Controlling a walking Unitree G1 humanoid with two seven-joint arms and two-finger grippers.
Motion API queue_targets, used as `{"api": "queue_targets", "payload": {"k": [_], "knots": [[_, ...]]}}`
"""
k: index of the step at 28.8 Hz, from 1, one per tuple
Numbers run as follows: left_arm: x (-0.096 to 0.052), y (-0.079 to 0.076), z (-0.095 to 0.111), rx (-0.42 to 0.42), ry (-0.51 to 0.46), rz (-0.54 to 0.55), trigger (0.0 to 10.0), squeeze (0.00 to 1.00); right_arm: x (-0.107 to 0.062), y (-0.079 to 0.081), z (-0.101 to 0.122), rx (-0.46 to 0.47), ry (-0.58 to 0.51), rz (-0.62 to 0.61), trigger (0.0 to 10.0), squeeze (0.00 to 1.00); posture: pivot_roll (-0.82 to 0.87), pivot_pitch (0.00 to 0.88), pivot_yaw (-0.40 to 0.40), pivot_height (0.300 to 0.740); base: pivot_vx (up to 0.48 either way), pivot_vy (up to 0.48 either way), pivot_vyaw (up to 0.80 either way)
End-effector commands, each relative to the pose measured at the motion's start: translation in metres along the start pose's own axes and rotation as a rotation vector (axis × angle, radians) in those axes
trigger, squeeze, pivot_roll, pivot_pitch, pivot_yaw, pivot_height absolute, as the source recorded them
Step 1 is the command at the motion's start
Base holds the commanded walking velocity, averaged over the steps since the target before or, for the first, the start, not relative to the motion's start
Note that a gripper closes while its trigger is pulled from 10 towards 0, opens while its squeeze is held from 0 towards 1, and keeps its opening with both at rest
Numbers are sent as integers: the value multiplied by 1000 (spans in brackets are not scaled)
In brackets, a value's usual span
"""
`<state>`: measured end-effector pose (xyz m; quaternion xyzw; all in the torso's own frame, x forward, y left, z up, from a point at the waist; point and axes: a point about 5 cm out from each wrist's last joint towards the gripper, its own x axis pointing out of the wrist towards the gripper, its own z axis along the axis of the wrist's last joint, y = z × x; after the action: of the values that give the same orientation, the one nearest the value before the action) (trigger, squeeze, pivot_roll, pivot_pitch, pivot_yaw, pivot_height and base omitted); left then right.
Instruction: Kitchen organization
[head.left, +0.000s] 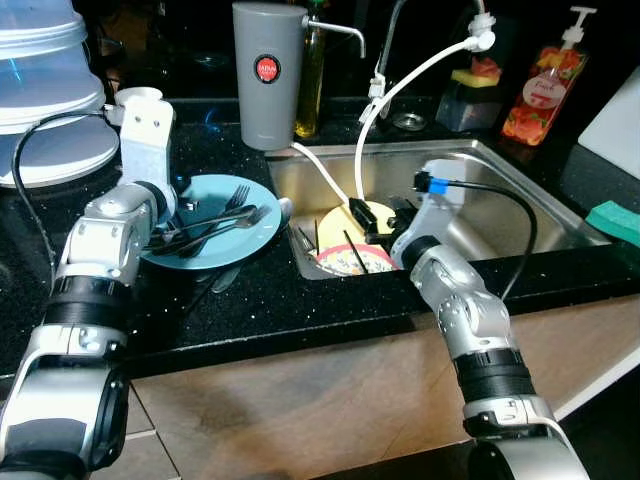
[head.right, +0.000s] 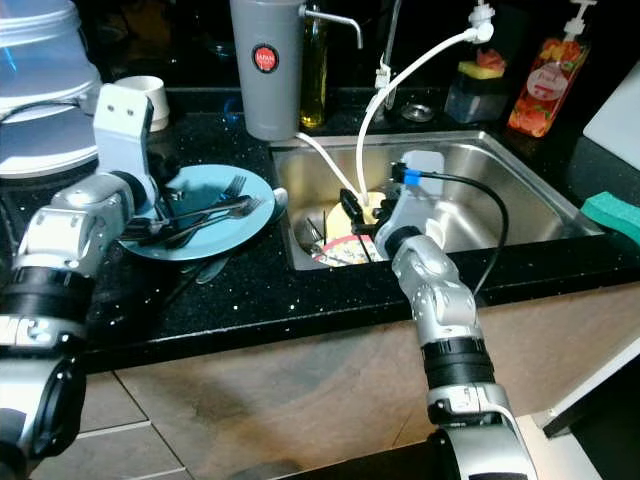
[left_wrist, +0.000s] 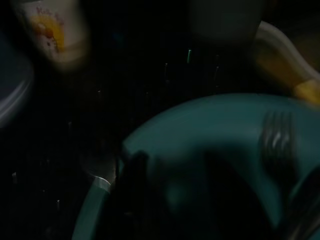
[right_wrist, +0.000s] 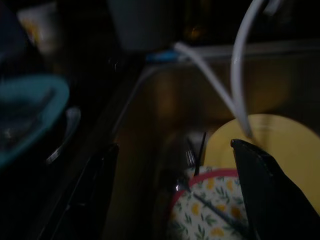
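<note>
Worktop: black, speckled, with a steel sink set into it.
Teal plate: on the worktop just left of the sink, forks lying across it.
Spoon: at the plate's right edge, beside the sink rim.
Left gripper: over the teal plate, black fingers held above its left edge, left of the forks; cannot tell whether they are parted or closed on anything.
Right gripper: held level above the sink's left end, fingers spread wide apart, holding nothing.
Sink contents: yellow plate behind a floral bowl with a red rim, dark cutlery resting on it, directly beneath the right gripper.
White hose: curving from the tap down into the sink.
Behind the sink: grey canister, oil bottle, orange soap dispenser.
Far left: stacked clear containers and a white cup.
Far right: green sponge on the worktop.
</note>
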<state>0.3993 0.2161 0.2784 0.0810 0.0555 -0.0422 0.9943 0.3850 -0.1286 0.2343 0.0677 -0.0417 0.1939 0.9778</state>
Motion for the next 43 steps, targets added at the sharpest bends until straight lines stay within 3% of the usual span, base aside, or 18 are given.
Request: {"api": "queue_targets", "payload": {"k": [1, 3, 9, 18, 23, 24, 26, 27, 33, 43], "knots": [[2, 5, 6, 33, 49, -7, 10000, 1000, 5, 5, -3, -57, 80, 65, 10000, 0, 86, 96, -19, 740, 0, 0, 0], [4, 8, 7, 34, 96, -11, 10000, 1000, 9, 7, -2, -93, 108, 107, 10000, 0, 86, 102, -14, 740, 0, 0, 0], [9, 18, 14, 11, 111, 24, 10000, 1000, 14, 8, 4, -127, 108, 143, 10000, 0, 91, 117, -9, 740, 0, 0, 0], [13, 13, 8, -17, 158, -23, 10000, 1000, 17, 7, 6, -165, 127, 176, 10000, 0, 95, 129, -19, 740, 0, 0, 0], [16, 6, 17, -7, 110, -55, 10000, 1000, 19, 9, 13, -159, 100, 213, 10000, 0, 99, 135, -13, 740, 0, 0, 0], [16, 7, 22, 32, 89, -45, 10000, 141, 19, 10, 13, -151, 99, 231, 10000, 0, 99, 135, -13, 740, 0, 0, 0], [16, 7, 24, 50, 81, -44, 10000, 141, 19, 10, 13, -147, 100, 238, 10000, 0, 99, 135, -13, 740, 0, 0, 0], [17, 6, 27, 68, 68, -44, 10000, 0, 18, 11, 13, -150, 103, 246, 10000, 0, 99, 135, -13, 740, 0, 0, 0], [19, -8, 40, 44, 26, -90, 10000, 0, 18, 11, 7, -150, 116, 257, 10000, 0, 105, 133, -10, 740, 0, 0, 0], [23, -18, 19, 34, 153, -121, 10000, 0, 16, 10, 5, -156, 130, 274, 10000, 0, 102, 132, -2, 740, 0, 0, 0]]}}
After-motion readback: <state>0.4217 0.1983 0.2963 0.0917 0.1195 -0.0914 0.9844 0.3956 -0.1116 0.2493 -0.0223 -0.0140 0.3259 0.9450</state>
